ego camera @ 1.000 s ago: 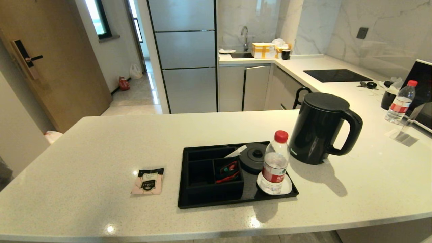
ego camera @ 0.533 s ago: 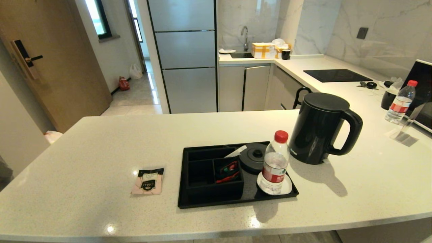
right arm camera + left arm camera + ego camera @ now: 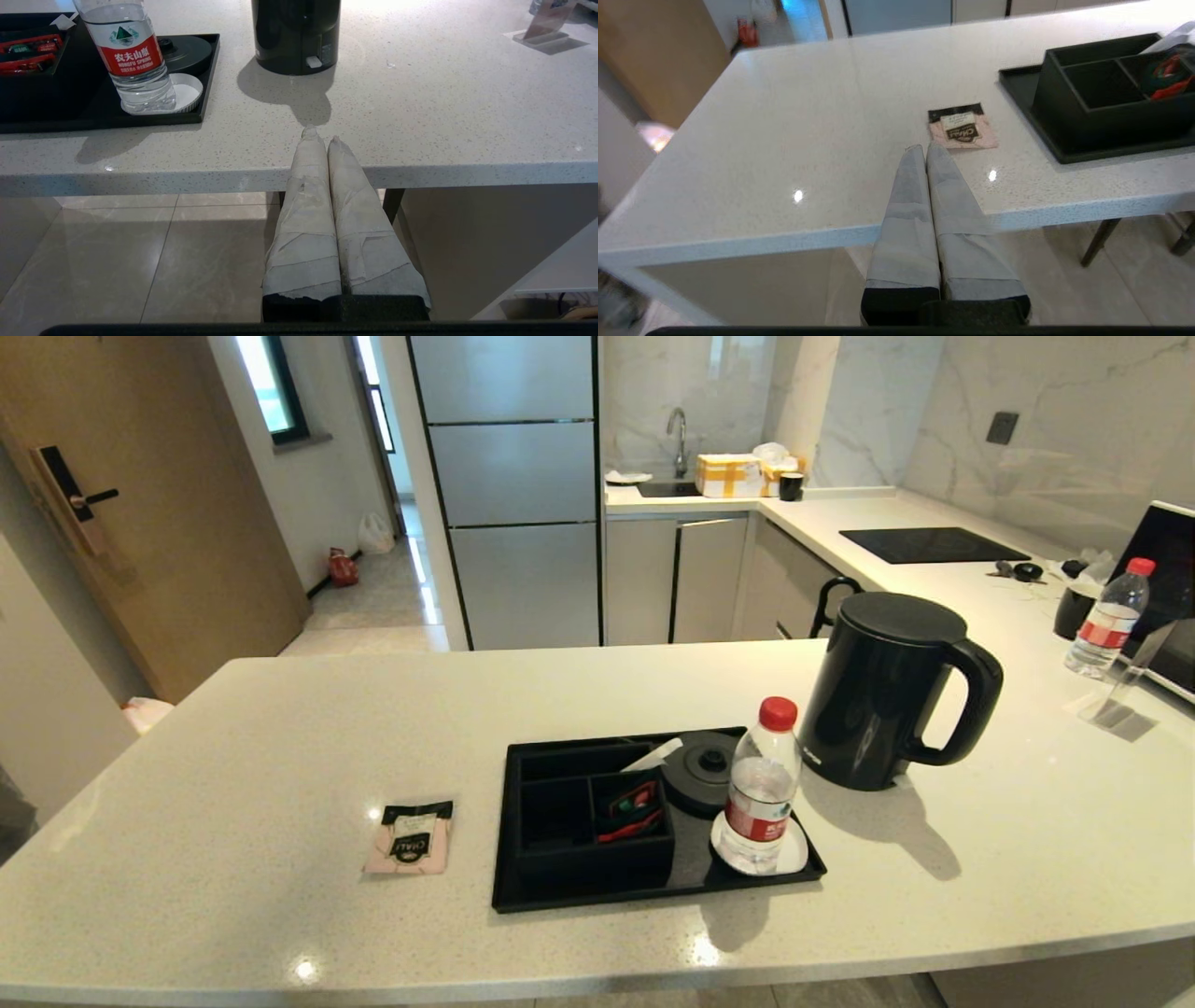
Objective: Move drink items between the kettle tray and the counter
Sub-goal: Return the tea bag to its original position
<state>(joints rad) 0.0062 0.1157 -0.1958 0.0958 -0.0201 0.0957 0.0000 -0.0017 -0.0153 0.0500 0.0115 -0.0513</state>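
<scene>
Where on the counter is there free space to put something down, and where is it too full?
Bare: the counter left of and behind the sachet, and in front of the kettle. Crowded: the tray, with the water bottle on its coaster beside the kettle base; two compartments look bare.

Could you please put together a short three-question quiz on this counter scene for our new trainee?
1. True or false: the black kettle sits on its round base.
2. What stands on the white coaster? A) water bottle B) mug C) sachet
3. Where does the pink sachet lie relative to the black tray?

Key:
1. False; it stands on the counter, right of the tray.
2. A.
3. On the counter, left of the tray, apart from it.
</scene>
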